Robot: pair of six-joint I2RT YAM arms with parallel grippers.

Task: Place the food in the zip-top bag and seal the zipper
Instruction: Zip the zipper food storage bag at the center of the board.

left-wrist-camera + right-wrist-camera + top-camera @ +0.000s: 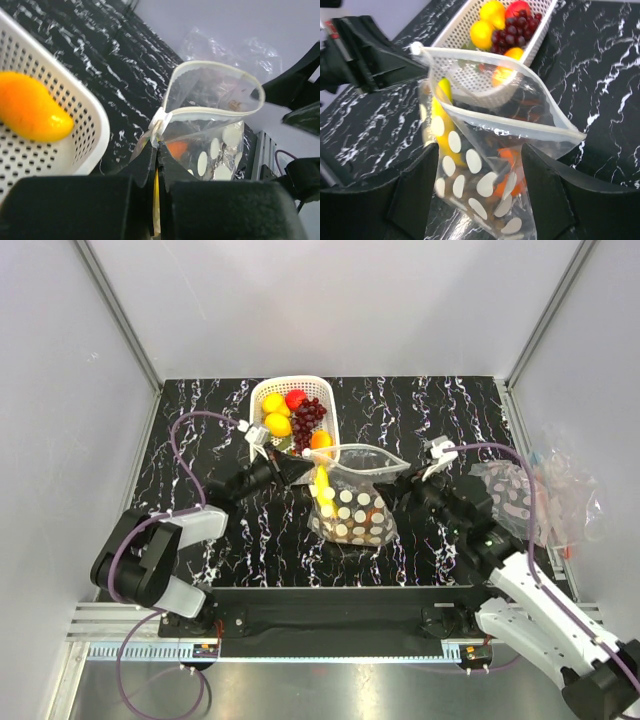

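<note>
The clear zip-top bag [355, 502] with white dots stands mid-table, mouth open. A yellow banana [322, 490] and an orange [507, 170] lie inside it. My left gripper [298, 469] is shut on the bag's left top corner beside the white slider [159, 122]. My right gripper [402, 486] is open, its fingers [415, 192] at the bag's upper right side. In the white basket [268, 390] behind lie two lemons [276, 413], a strawberry [296, 398], dark purple grapes [308, 418] and an orange fruit [321, 439].
A heap of crumpled clear plastic bags [540, 490] lies at the right edge of the table, beside my right arm. The basket wall [80, 120] stands just behind my left gripper [159, 150]. Enclosure walls stand at the back and both sides.
</note>
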